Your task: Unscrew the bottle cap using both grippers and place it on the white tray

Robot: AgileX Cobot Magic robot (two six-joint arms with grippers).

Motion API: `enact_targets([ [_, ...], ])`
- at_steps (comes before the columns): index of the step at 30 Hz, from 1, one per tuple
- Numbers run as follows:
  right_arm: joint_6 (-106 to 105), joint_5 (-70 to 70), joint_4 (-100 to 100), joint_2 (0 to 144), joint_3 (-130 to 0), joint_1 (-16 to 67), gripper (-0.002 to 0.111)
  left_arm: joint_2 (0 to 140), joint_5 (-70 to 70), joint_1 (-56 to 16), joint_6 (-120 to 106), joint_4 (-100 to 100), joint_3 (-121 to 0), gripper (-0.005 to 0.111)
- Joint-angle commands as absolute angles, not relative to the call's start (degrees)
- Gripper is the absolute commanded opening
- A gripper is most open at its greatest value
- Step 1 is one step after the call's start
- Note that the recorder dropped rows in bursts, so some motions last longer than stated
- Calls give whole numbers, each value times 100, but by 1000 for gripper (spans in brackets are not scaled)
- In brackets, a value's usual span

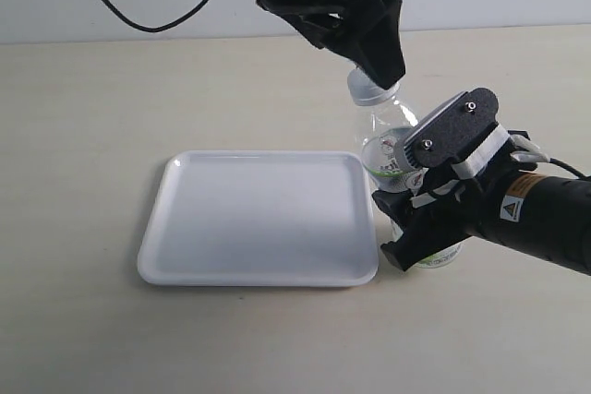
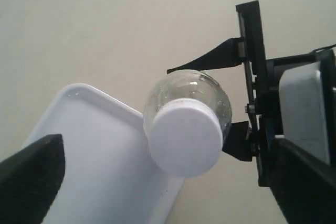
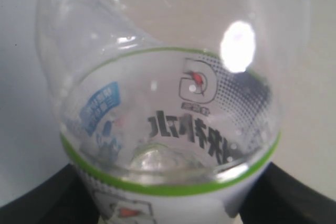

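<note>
The clear bottle (image 1: 386, 126) with a white-and-green label stands just right of the white tray (image 1: 259, 219), leaning a little toward it. My right gripper (image 1: 420, 228) is shut on the bottle's lower body; the right wrist view shows the bottle (image 3: 168, 103) filling the frame, with dark fingers (image 3: 37, 198) at its sides. The white bottle cap (image 1: 363, 91) sits on the neck. My left gripper (image 1: 383, 76) hangs open right above it. In the left wrist view, the cap (image 2: 185, 137) lies between the wide-apart fingers (image 2: 31, 177), touching neither.
The pale table (image 1: 92, 136) extends around the tray, whose corner (image 2: 94, 156) lies beneath the cap in the left wrist view. A black cable (image 1: 138, 20) hangs at the back left. The right arm (image 1: 545, 219) reaches in from the right edge.
</note>
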State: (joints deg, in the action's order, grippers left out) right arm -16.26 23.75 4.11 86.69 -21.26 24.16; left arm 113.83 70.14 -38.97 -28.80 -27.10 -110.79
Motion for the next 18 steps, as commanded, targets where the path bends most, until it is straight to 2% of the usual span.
enact_targets([
  [1,-1662,2540,388,8614,-2155,2434,0,11418,6996,-3789,-2979,-3163,-11120,102],
  [6,-1684,2540,388,8614,-2155,2434,0,11455,6996,-3841,-2979,-3201,-11120,100],
  [15,-1757,2540,240,8614,-2155,2434,0,11455,6996,-3851,-2798,-3201,-11120,70],
  [18,-1783,2540,240,8614,-2155,2434,0,11455,6996,-3851,-2650,-3163,-11084,70],
])
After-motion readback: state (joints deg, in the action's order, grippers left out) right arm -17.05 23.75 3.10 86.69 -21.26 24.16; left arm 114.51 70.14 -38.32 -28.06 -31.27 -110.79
